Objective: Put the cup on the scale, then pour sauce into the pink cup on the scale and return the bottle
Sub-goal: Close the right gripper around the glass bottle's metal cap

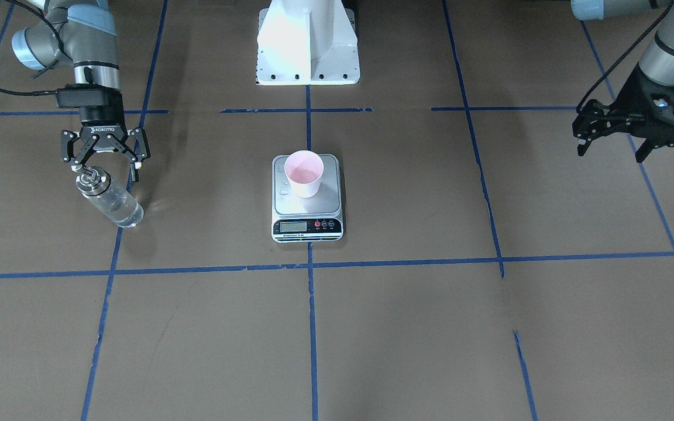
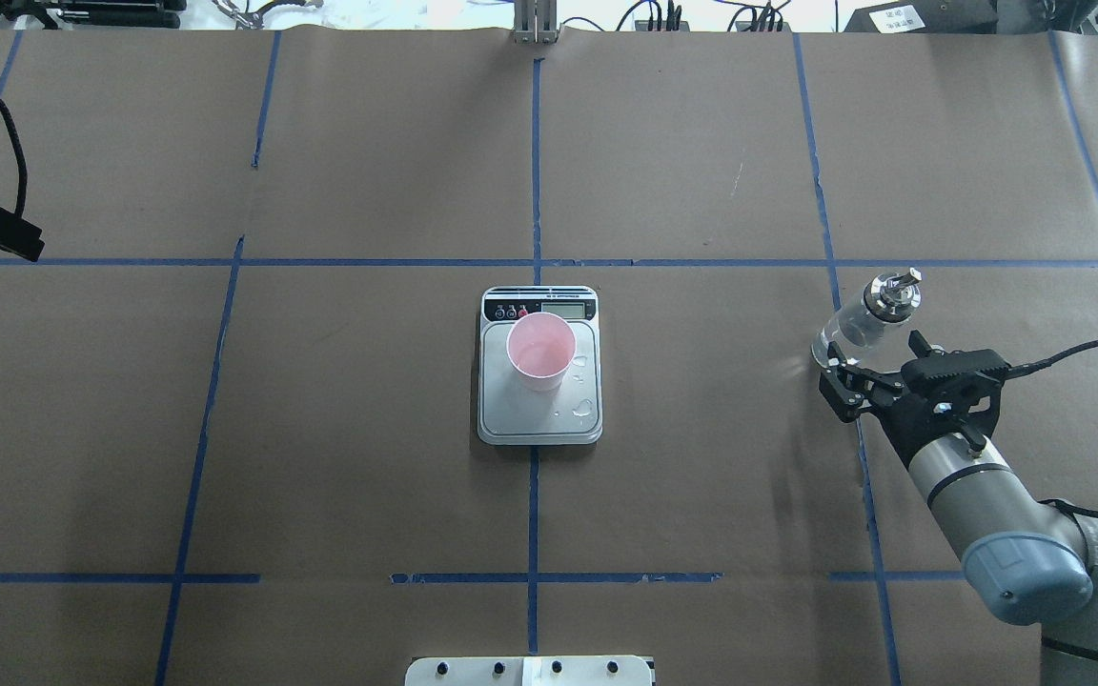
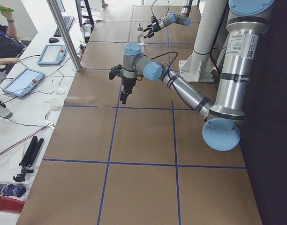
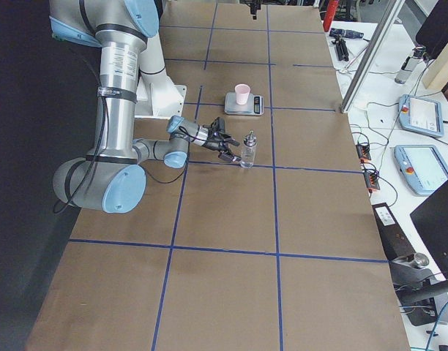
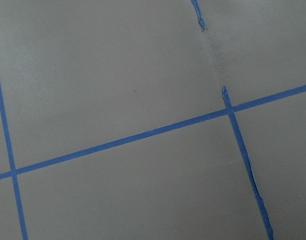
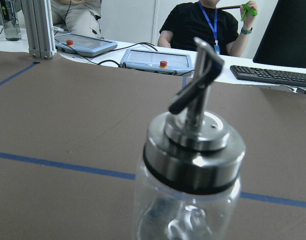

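Note:
The pale pink cup (image 1: 305, 172) (image 2: 540, 351) stands upright on the steel platform of the scale (image 1: 308, 206) (image 2: 539, 419) at the table's middle. The clear bottle (image 1: 109, 197) (image 2: 865, 316) with its silver collar and spout (image 6: 198, 75) stands upright on the table on my right side. My right gripper (image 1: 105, 169) (image 2: 871, 353) is open, its fingers spread just at the bottle and not gripping it. My left gripper (image 1: 612, 149) hangs open above bare table far to the other side, holding nothing. No sauce stream shows.
A few water drops (image 2: 584, 410) lie on the scale's platform. The white robot base (image 1: 308, 41) stands behind the scale. Blue tape lines (image 5: 143, 135) grid the brown table. People and tablets (image 6: 158, 59) sit beyond the far table edge.

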